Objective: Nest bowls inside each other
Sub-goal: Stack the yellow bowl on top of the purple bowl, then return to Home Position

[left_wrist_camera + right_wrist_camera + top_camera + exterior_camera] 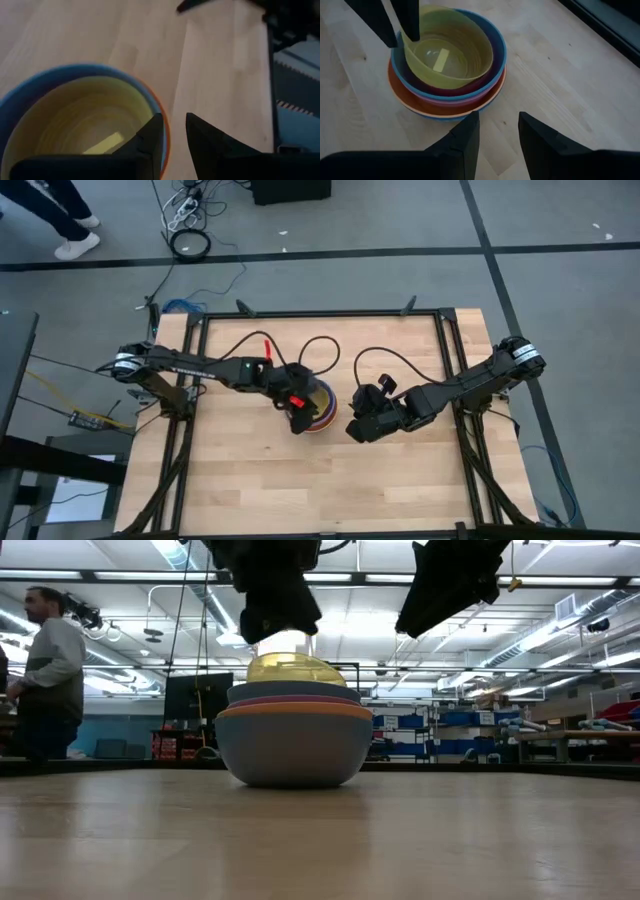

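- A stack of round plastic bowls [447,75] is seen near the middle of the light wooden table [400,480], nested in the largest, light blue bowl [290,745].
- The small yellow plastic bowl [447,47] is found on top, tilted, not fully seated.
- The left gripper [395,22] is placed over the yellow bowl's rim, its fingers parted astride the rim, not clamped.
- The right gripper [497,132] is held just beside the stack, fingers apart, nothing gripped.

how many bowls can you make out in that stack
At least 5, all in one stack mid-table: yellow bowl on top, tilted, then blue bowl, pink bowl, orange bowl, light blue bowl outermost. Others may be hidden inside.
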Available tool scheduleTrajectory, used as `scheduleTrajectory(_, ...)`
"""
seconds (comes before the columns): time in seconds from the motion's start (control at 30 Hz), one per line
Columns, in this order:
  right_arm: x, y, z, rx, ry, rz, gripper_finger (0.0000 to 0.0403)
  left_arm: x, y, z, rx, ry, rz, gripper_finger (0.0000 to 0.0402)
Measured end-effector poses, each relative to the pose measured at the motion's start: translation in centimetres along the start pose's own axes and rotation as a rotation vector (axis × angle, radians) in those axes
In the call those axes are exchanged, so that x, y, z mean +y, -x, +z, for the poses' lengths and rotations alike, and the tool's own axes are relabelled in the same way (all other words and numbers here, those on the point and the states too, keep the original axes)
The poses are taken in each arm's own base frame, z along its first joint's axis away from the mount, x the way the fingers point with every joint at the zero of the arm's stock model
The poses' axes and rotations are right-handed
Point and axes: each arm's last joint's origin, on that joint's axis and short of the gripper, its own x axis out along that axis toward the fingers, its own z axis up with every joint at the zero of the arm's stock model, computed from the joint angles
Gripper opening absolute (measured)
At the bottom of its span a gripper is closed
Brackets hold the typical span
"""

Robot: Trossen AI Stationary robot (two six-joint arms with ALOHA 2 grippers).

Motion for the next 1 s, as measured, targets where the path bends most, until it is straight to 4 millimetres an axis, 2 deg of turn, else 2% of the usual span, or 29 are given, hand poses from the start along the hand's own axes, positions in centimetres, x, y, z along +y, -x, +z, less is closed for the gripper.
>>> scheduleTrajectory(0.13, 0.0, 0.0, 0.0, 0.001, 0.0, 0.001, 0.0123, -0.3, 0.5, 0.9, -0.036, -0.008, -0.013, 0.0092)
scheduleTrajectory(0.27, 0.0, 0.0, 0.0, 0.001, 0.0, 0.001, 0.0123, -0.6, 0.6, 0.7, -0.016, -0.019, -0.029, 0.0092)
scheduleTrajectory(0.4, 0.0, 0.0, 0.0, 0.001, 0.0, 0.001, 0.0123, -0.3, -0.3, -0.4, 0.046, -0.018, 0.044, 0.0092)
scheduleTrajectory(0.53, 0.0, 0.0, 0.0, 0.001, -0.007, 0.0, 0.0123, 1.2, -2.1, -2.8, 0.151, 0.031, 0.103, 0.0092)
scheduleTrajectory(0.63, 0.0, 0.0, 0.0, 0.001, -0.009, 0.001, 0.0123, 1.5, -2.1, -3.3, 0.171, 0.075, 0.106, 0.0092)
scheduleTrajectory(0.7, 0.0, 0.0, 0.0, 0.001, -0.009, 0.001, 0.0123, 1.5, -1.3, -2.9, 0.156, 0.088, 0.092, 0.0092)
scheduleTrajectory(0.8, 0.0, 0.0, 0.0, 0.001, -0.011, 0.001, 0.0123, 0.2, 1.1, -0.9, 0.047, 0.075, 0.036, 0.0092)
scheduleTrajectory(1.0, 0.1, 0.0, 0.1, -0.013, 0.032, 0.0, 0.0123, -3.2, 8.4, 1.5, -0.174, -0.095, -0.045, 0.0092)
